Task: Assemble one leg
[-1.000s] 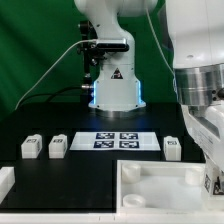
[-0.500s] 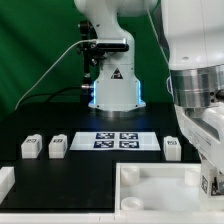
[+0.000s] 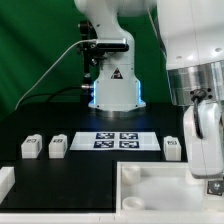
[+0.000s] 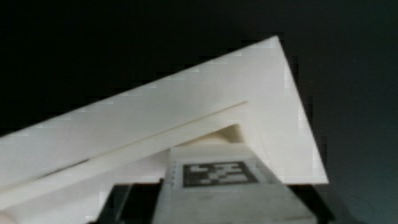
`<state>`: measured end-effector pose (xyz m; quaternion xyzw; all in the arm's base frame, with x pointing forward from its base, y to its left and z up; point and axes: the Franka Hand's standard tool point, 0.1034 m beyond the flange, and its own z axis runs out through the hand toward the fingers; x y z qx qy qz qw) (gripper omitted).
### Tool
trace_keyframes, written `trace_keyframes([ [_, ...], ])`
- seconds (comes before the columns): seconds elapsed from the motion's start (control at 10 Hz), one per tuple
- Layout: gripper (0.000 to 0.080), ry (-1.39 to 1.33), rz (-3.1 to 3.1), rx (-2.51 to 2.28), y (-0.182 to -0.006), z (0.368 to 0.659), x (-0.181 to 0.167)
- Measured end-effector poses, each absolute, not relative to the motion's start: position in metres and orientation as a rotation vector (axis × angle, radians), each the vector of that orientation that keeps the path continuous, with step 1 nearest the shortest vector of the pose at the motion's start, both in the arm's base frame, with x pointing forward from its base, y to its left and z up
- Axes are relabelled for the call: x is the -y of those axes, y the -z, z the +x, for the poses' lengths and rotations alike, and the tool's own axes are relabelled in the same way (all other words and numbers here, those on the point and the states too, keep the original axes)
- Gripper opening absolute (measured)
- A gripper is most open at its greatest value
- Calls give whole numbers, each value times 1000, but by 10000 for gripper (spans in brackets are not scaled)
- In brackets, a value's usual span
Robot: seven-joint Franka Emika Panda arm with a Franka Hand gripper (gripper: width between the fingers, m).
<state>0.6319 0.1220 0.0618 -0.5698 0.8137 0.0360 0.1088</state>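
Note:
In the wrist view my gripper (image 4: 217, 208) is shut on a leg (image 4: 217, 180), a white block with a black-and-white tag facing the camera. The dark fingers (image 4: 135, 203) press on both its sides. Below it lies a corner of the large white tray piece (image 4: 169, 115). In the exterior view my gripper (image 3: 207, 172) hangs over the tray's (image 3: 150, 172) corner at that view's right, and the held leg is mostly hidden there. Three more legs lie on the black table: two (image 3: 31, 146) (image 3: 58, 146) at the left and one (image 3: 172, 148) at the right.
The marker board (image 3: 118, 140) lies flat at the middle of the table, in front of the robot base (image 3: 112, 85). Another white part (image 3: 5, 181) shows at the exterior view's left edge. A green backdrop stands behind.
The wrist and hand have shifted a little toward the exterior view's left and stand more upright over the tray's corner. The legs on the table have not moved.

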Motion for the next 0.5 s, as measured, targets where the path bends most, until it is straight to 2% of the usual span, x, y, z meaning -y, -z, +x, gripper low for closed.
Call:
trace_keyframes([
  [0.5, 292, -99, -1705, -2368, -61, 631, -120],
])
